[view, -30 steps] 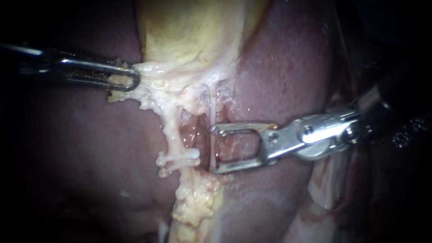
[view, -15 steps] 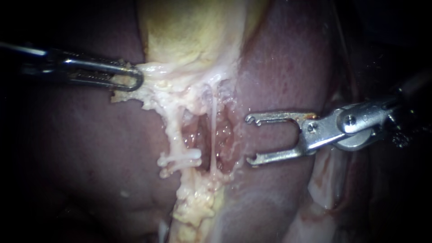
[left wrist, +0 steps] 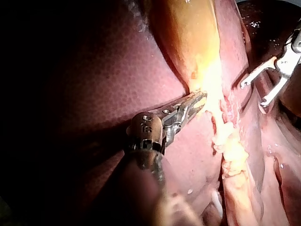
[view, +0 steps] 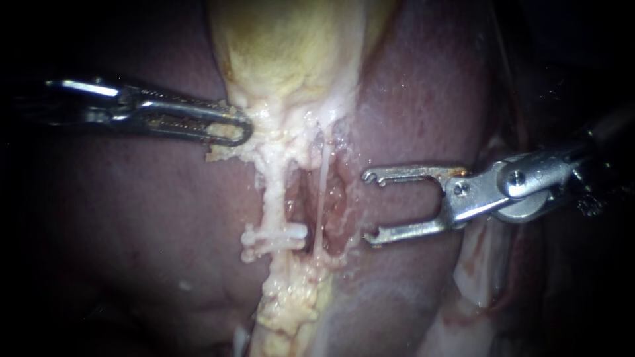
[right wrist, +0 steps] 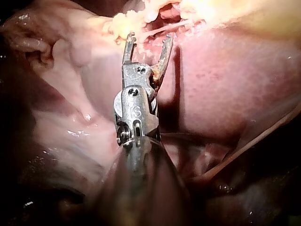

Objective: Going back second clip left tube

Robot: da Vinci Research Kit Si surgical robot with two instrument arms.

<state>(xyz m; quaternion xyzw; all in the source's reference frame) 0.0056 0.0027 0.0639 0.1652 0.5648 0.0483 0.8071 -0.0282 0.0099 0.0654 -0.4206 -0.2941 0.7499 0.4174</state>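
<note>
Our left instrument (left wrist: 200,98) at the gallbladder (left wrist: 193,37)
Its jaws clamped pale tissue (left wrist: 217,110) there — our right instrument (left wrist: 254,94) stood apart beyond, jaws agape.

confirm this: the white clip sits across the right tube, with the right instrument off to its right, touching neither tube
Not quite. The endoscope view shows the white clip across the left tube, not the right tube. The rest holds: the right instrument is off to its right, touching neither tube.
</note>
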